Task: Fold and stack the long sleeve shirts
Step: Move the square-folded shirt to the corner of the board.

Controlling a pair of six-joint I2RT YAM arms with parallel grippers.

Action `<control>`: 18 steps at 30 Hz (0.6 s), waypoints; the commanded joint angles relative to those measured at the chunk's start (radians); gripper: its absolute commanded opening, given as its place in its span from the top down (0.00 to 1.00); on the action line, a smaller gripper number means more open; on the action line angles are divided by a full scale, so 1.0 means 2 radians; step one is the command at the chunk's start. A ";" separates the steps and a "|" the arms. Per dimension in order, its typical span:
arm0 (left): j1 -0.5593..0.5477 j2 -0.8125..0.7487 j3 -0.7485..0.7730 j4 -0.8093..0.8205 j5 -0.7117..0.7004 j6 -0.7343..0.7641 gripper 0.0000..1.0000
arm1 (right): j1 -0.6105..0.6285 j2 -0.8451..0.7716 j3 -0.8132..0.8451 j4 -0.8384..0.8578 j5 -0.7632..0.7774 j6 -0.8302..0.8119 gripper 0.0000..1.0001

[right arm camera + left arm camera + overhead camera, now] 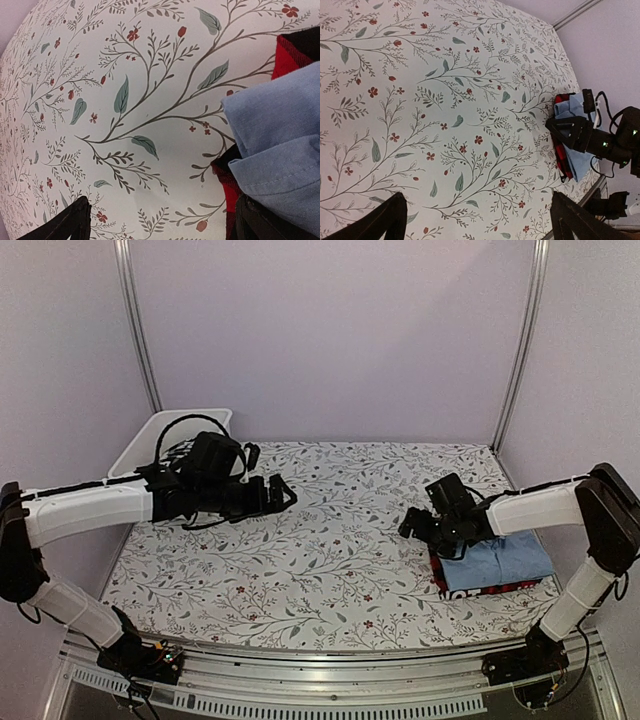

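Two stacked shirts [505,562] beneath right gripper [420,535], apparently not touching.

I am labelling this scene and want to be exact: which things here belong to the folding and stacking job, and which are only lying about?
Part of the job:
- light blue shirt, folded, on top
- red-and-black plaid shirt, underneath it

Only lying about:
- white bin, at the table's far left corner
- floral tablecloth

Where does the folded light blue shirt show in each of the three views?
Top external: light blue shirt, right side, near the front edge.
Left wrist: the shirt, right edge, mid-height.
Right wrist: the shirt, lower right corner.
Shared landmark: red-and-black plaid shirt under it.
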 commanded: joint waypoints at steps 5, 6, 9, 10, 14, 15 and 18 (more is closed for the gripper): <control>0.006 0.016 -0.003 0.021 0.014 -0.007 0.00 | -0.033 -0.016 -0.024 0.003 0.006 0.009 0.01; 0.006 0.017 -0.002 0.020 0.014 -0.007 0.00 | -0.037 -0.014 -0.024 0.006 0.004 0.008 0.01; 0.005 0.017 -0.001 0.017 0.013 -0.006 0.00 | -0.047 -0.007 -0.021 0.010 -0.003 0.003 0.01; 0.005 0.017 -0.001 0.016 0.012 -0.006 0.00 | -0.047 -0.005 -0.020 0.011 -0.004 0.002 0.01; 0.006 0.016 -0.002 0.015 0.011 -0.007 0.00 | -0.046 -0.005 -0.020 0.010 -0.010 -0.002 0.01; 0.006 0.016 -0.002 0.015 0.011 -0.006 0.00 | -0.046 -0.008 -0.021 0.009 -0.012 -0.002 0.01; 0.006 0.015 -0.001 0.014 0.011 -0.006 0.00 | -0.043 -0.020 -0.021 0.005 -0.017 -0.005 0.01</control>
